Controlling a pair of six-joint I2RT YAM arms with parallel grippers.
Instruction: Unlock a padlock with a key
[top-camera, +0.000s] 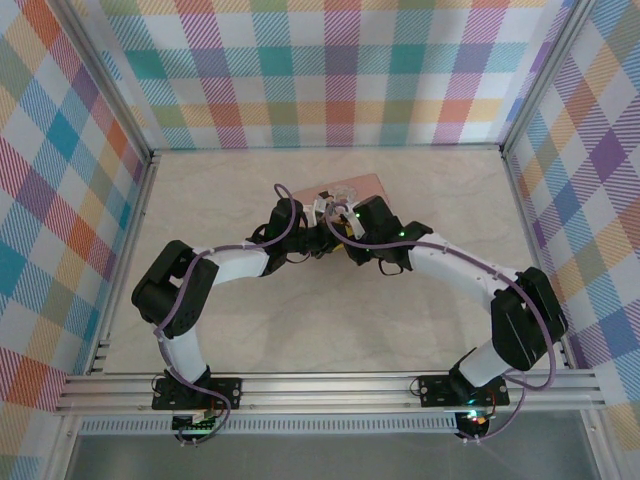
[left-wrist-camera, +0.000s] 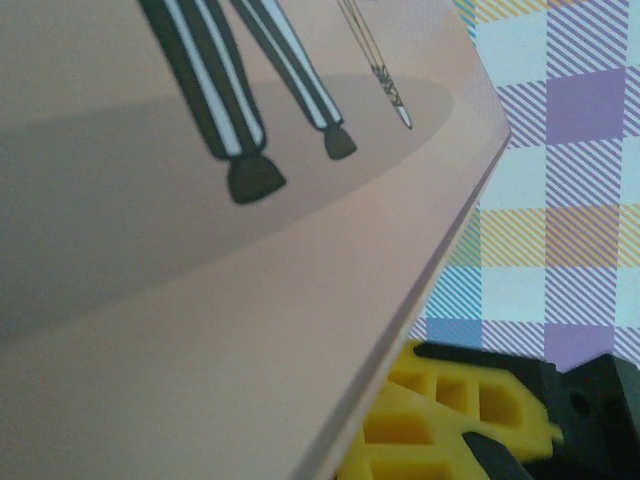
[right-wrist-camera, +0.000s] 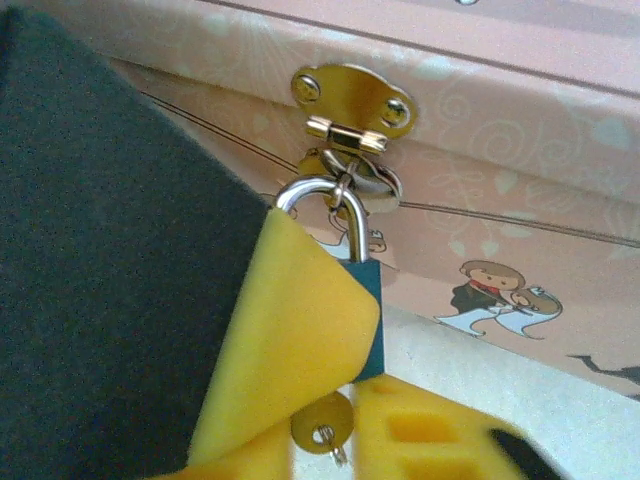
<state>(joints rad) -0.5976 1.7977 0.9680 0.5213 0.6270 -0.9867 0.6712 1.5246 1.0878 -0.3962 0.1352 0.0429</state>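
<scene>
the padlock (right-wrist-camera: 370, 320) hangs from the hasp (right-wrist-camera: 352, 100) on the tin (right-wrist-camera: 520, 230) front, with its key (right-wrist-camera: 322, 420) seated below. to turn it well, pinch the key head squarely, twist about its own axis, and stop the lock swinging against the tin. the right fingers (right-wrist-camera: 290, 340) sit drawn in around that head (whether they clamp it i cannot tell). the left fingers (left-wrist-camera: 440, 420) are clenched beside the tin's lid edge.
</scene>
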